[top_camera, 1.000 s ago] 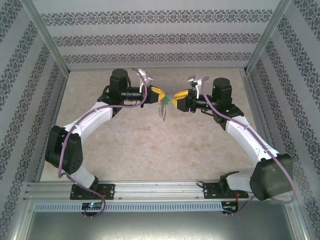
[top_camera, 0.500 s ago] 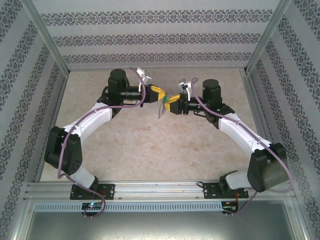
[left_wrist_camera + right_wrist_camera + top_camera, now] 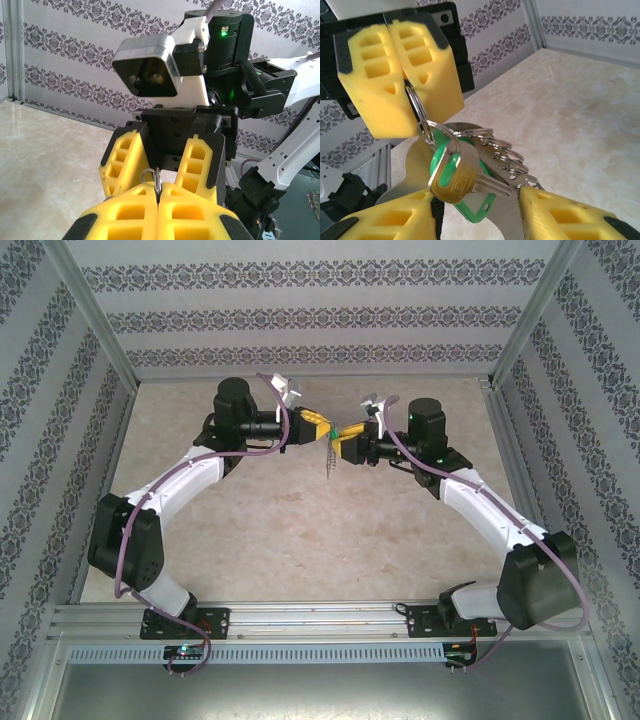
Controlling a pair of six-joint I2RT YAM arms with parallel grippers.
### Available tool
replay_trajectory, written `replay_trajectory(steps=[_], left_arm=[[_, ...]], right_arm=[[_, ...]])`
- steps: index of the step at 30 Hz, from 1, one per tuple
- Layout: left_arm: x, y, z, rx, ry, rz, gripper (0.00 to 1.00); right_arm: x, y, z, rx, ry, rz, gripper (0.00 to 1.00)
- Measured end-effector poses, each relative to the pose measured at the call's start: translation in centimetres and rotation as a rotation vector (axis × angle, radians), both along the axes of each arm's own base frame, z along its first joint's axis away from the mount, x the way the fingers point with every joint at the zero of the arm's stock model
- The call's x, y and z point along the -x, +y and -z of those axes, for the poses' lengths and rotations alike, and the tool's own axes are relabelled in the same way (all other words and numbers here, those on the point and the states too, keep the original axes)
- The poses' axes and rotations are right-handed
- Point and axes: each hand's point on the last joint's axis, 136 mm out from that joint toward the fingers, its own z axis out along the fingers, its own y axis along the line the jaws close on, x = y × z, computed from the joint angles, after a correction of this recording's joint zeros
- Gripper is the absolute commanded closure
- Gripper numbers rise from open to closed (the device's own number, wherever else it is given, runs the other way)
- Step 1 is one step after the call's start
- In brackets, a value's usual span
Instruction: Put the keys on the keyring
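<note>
Keyring (image 3: pixel 411 165), a dull grey metal loop with a fringe of small rings (image 3: pixel 507 155) along one side, hangs straight below the left gripper (image 3: pixel 407 87), clear of the marbled table (image 3: pixel 300 530) underneath. That gripper's yellow fingers (image 3: pixel 370 75) are pressed fully together. A thin wire ring at the top of the keyring is pinched in the seam between them, so the whole bunch dangles from their tips. A key (image 3: pixel 454 176) with a brass-coloured head and a metal blade, a green plastic tag behind it, hangs from a small split ring just under the left gripper, lying across the loop. The right gripper (image 3: pixel 160 170) faces the left gripper tip to tip, just beside it. Its jaws stand about half apart, with one finger (image 3: pixel 122 160) on each side of the hanging key and loop. Whether those fingers touch the metal cannot be told.
</note>
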Motion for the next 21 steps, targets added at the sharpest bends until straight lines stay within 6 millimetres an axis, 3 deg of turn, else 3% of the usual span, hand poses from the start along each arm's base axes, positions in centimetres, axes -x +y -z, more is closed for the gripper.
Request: replay_trajectory(steps=[5, 13, 17, 21], left_arm=[[0.08, 0.0, 0.11, 0.0, 0.004, 0.004, 1.0], [0.14, 0.0, -0.01, 0.007, 0.012, 0.007, 1.0], [0.13, 0.0, -0.13, 0.01, 0.012, 0.006, 1.0], [0.11, 0.01, -0.3, 0.015, 0.008, 0.006, 1.0]], right_arm=[[-0.19, -0.05, -0.7, -0.01, -0.03, 0.01, 0.6], [-0.06, 0.1, -1.07, -0.022, -0.042, -0.003, 0.9], [0.2, 0.19, -1.06, -0.027, -0.043, -0.019, 0.99], [0.64, 0.31, -0.76, -0.03, -0.031, -0.041, 1.0]])
